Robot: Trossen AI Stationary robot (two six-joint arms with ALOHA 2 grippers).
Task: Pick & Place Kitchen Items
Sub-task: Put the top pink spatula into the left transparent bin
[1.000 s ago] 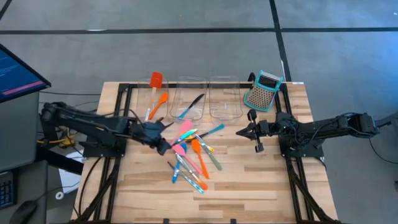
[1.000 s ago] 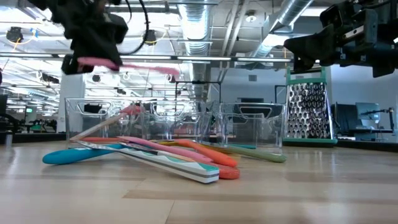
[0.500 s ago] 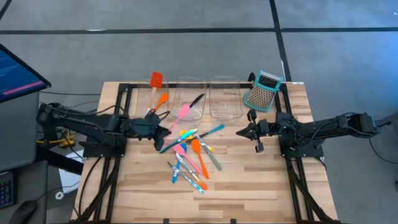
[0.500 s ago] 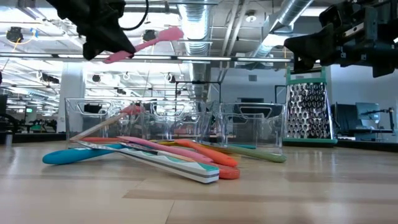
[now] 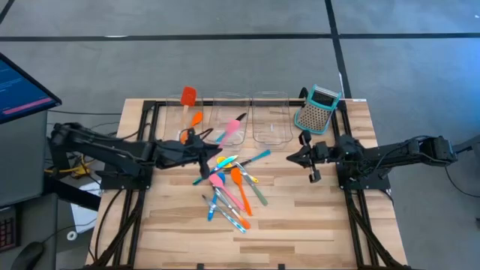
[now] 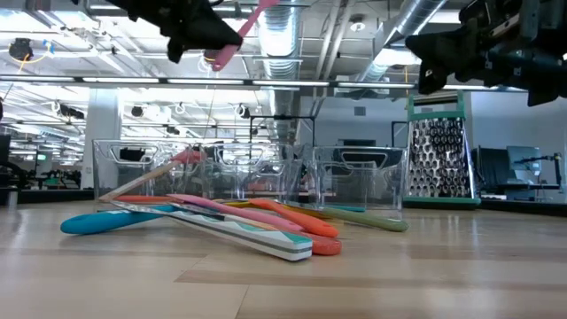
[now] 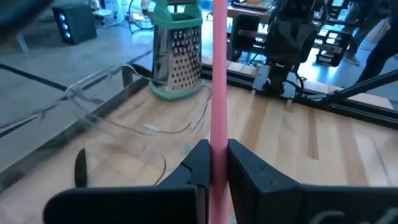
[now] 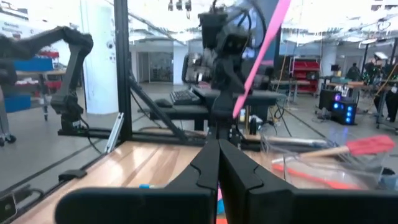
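Wooden desk point(image 5: 300, 217): pink spatula heading for a clear bin.
The left gripper point(image 5: 204, 143) is gripping the pink spatula point(image 5: 231, 130) in its jaws, head just ahead over the clear bin point(image 5: 225, 101); lowering before releasing should help. The right gripper point(image 5: 292, 159) is idling closed.

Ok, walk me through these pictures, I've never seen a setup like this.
Two dark robot arms work at a wooden table. One picture looks straight down on it, one looks level across the tabletop, and two come from cameras on the arms' wrists. The left hand is shut on a pink spatula and holds it in the air near the clear bins. The right hand is shut, holds nothing and waits at the table's right side. A pile of coloured utensils lies mid-table. A box grater stands at the far right corner, and a red spatula lies at the far left.
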